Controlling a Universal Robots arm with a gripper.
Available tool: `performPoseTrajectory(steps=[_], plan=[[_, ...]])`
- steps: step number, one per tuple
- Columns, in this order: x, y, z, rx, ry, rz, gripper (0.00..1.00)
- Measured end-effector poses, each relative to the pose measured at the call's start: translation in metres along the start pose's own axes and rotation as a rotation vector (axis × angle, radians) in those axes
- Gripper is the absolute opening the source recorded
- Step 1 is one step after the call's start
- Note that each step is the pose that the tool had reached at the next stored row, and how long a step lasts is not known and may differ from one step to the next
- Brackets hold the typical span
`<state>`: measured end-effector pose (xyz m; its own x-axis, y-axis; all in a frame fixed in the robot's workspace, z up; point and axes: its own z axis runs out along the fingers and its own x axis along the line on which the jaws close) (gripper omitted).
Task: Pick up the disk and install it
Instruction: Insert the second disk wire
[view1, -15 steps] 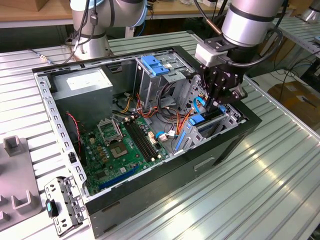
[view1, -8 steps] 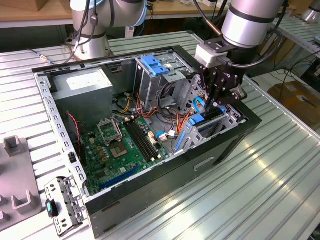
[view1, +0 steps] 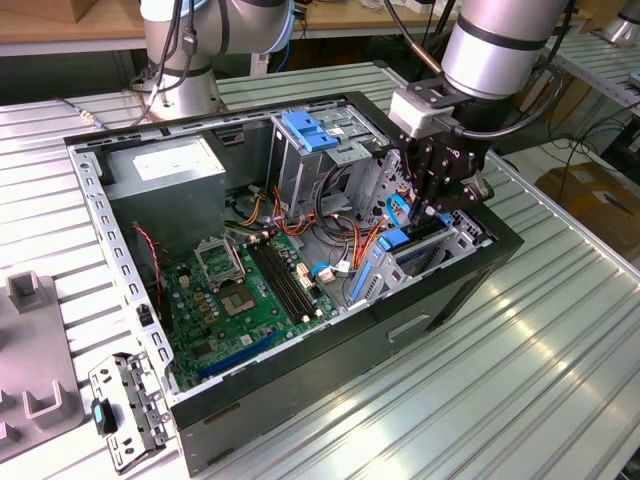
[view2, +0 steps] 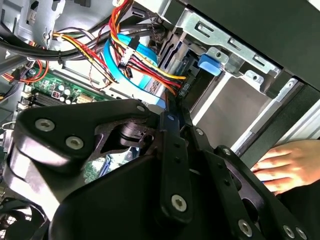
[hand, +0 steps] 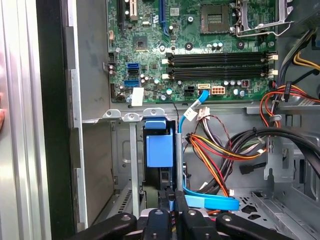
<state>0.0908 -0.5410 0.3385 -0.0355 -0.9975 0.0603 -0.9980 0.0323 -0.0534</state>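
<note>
Standing on edge in the bay at lower centre of the first wrist view, the disk is gripped by the jaws of the gripper, clenched on its thin top edge. I judge it stiff, fairly heavy, shock-sensitive; its blue carrier frame is the safer hold. Room is tight: the metal bay wall close on one side, the cables on the other, the motherboard beyond.

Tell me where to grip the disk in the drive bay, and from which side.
Probably by its exposed blue-framed edge, coming straight down through the open side of the case. The disk stands on edge between the bay's metal walls, with cables close beside it, so its flat faces look blocked.
</note>
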Motion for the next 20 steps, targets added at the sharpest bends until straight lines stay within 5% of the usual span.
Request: performPoseTrajectory(steps=[5, 6, 7, 8, 11, 20], plan=[[0.0002, 0.0000, 0.0009, -0.0001, -0.0016, 0.000, 0.16], [0.0003, -0.0002, -0.0020, 0.0000, -0.0033, 0.000, 0.24], [0.0006, -0.0010, -0.0176, -0.0001, -0.0017, 0.000, 0.24], [0.0006, -0.0010, -0.0189, -0.0001, -0.0019, 0.000, 0.24], [0.0006, -0.0010, -0.0190, -0.0001, -0.0018, 0.000, 0.11], [0.0006, -0.0011, -0.0195, -0.0001, -0.0019, 0.000, 0.11]])
